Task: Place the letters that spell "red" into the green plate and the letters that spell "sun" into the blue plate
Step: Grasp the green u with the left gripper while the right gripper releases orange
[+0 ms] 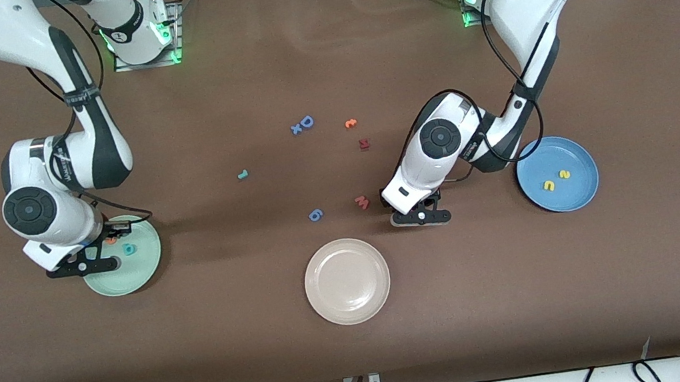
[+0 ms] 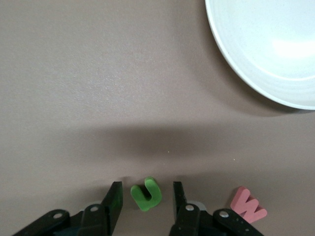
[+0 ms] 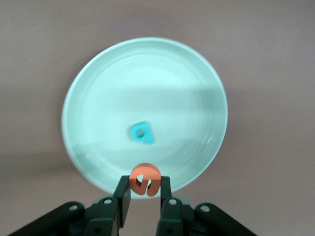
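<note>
You have three plates on the tabletop: the green plate at the right arm's end, the blue plate at the left arm's end, and a cream plate between them, nearest the front camera. The blue plate holds two yellow letters, the "u" and the "s". The green plate holds one teal letter, the "d". The teal "r" lies alone on the bare tabletop, well apart from both plates.

You also see six loose pieces in the middle: a large blue "D" with a small blue cross touching it, an orange squiggle, a dark red piece, a blue "6" and a pink "M" just beside the left arm's wrist.

Your right gripper is over the rim of the green plate, its fingers pinching the orange "e". Your left gripper is down at the tabletop near the cream plate, fingers partly open, with the green "n" between them and a gap on each side
</note>
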`<state>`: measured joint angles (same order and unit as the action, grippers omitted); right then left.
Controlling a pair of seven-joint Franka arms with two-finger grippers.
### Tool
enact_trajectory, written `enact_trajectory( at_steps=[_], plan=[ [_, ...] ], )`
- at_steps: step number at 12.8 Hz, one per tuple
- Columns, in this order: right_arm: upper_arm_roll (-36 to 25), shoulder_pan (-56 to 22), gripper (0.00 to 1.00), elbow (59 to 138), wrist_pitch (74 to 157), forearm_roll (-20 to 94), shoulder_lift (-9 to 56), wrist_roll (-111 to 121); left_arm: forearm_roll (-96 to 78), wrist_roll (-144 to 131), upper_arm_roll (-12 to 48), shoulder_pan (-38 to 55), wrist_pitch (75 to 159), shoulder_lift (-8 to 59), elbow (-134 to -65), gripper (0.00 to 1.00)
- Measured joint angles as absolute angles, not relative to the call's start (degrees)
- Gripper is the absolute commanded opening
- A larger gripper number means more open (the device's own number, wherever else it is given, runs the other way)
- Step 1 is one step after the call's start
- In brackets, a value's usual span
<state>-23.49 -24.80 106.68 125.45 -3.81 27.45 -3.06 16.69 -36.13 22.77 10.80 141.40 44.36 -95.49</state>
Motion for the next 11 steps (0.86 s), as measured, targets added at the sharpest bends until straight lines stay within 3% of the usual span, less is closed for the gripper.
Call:
enact_trajectory(
  at_steps=[2, 3, 5, 10, 11],
  plan=[
    [-23.5, -23.7, 0.27, 106.7, 128.3, -3.8, 28.9, -1.1, 17.2, -36.9, 22.8, 11.1, 141.4, 45.0, -95.5, 0.48],
    [-23.5, -23.4, 0.35, 106.7, 129.4, -3.8, 29.5, -0.7, 18.4, -37.4, 22.8, 11.3, 141.5, 45.3, -95.6, 0.48],
    [-23.5, -23.0, 0.96, 106.7, 130.5, -3.6, 30.0, -0.2, 19.4, -38.2, 22.8, 11.4, 141.5, 45.4, -95.6, 0.44],
    [-23.4, -22.9, 0.99, 106.6, 130.9, 0.8, 30.2, 0.2, 19.5, -39.1, 22.7, 11.4, 141.6, 45.6, -95.8, 0.41],
    [-23.3, -22.9, 0.99, 106.6, 130.9, 2.0, 30.2, 0.1, 19.5, -39.1, 22.7, 11.4, 141.6, 45.6, -95.8, 0.33]
  ],
)
